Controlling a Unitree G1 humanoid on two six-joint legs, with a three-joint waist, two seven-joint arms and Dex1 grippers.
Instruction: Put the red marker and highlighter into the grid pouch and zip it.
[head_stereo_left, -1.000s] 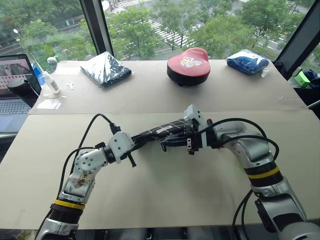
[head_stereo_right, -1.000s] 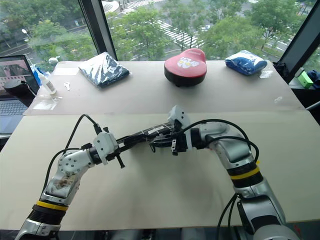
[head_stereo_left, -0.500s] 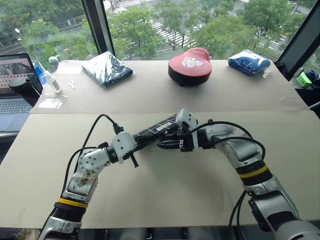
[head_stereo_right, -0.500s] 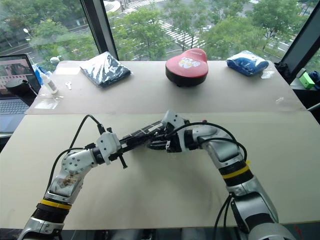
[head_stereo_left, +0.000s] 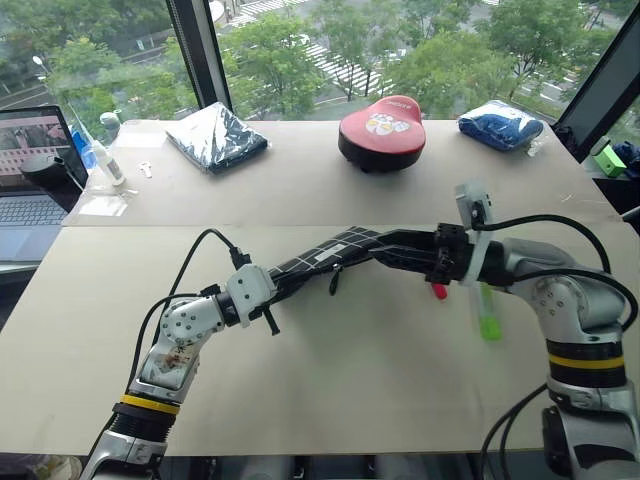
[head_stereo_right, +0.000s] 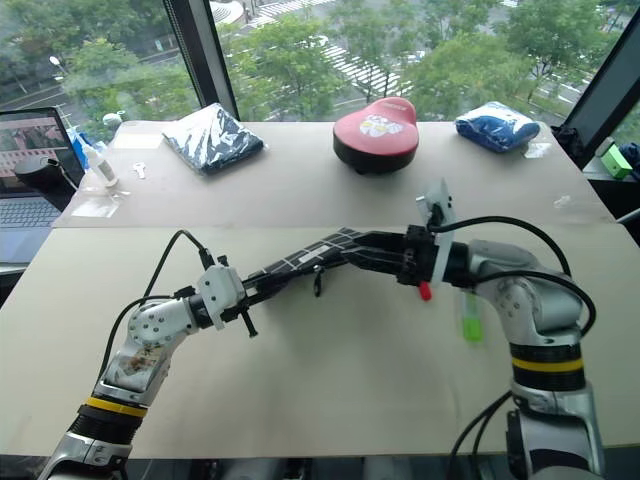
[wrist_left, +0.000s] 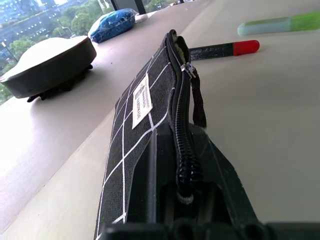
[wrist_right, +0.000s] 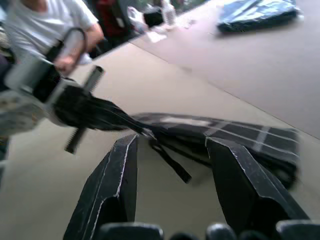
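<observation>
Across the middle of the table (head_stereo_left: 300, 400): the pouch (head_stereo_left: 330, 255), a long flat black fabric case with thin white grid lines and a small white label on its side, lifted off the surface and stretched from about 8 o'clock toward 2 o'clock. Zipper along the top edge, with a black pull cord (wrist_left: 198, 102) dangling partway along; mouth beyond it looks partly open, though hard to be sure. Near end clenched in the left gripper (head_stereo_left: 268, 305), fingers pinched tight on the fabric. At the far end, the right gripper (head_stereo_left: 440, 262), jaws spread and released, holding nothing; in the right wrist view its fingers (wrist_right: 112, 185) straddle the pouch without touching it. At 4 o'clock from the pouch's far end, flat on the table: the highlighter (head_stereo_left: 487, 315), short, chunky, lime green. Just beside it, toward the pouch: the marker (wrist_left: 225, 49), slim black barrel with a red end, lying apart from both.
</observation>
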